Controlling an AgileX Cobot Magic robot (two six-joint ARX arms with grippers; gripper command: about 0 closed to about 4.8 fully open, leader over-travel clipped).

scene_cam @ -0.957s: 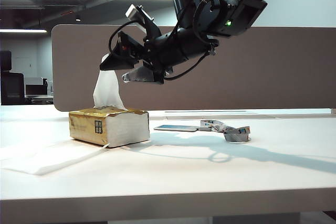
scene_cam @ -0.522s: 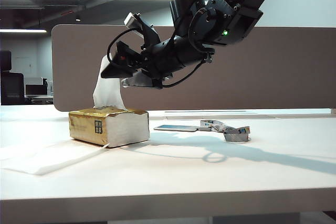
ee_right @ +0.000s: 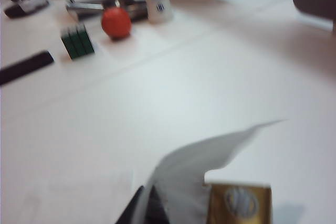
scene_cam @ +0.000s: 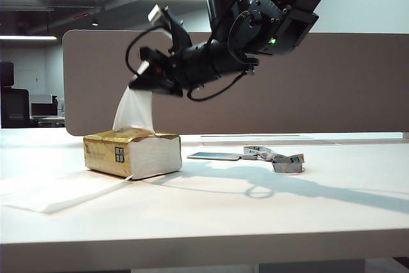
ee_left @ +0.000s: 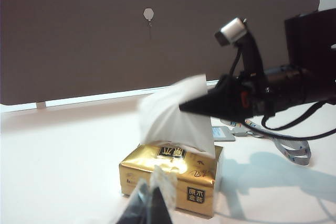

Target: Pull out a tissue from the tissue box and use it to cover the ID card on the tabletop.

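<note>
Pinching the tissue (scene_cam: 133, 110) above the tissue box (scene_cam: 132, 153), right pincer (scene_cam: 137, 83) is pressed together on its top edge. Left pincer (ee_left: 148, 205) sits high nearby, looks closed & empty. Best pull straight up, slow, so the sheet comes free w/o tearing or lifting the box, then carry it to the ID card (scene_cam: 215, 155) on the surface (scene_cam: 255, 209).

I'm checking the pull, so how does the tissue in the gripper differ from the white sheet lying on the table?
The tissue stands upright out of the tissue box, pinched by the shut right gripper; the sheet lies flat on the tabletop, untouched. The sheet is wider. Both are thin and white.
</note>
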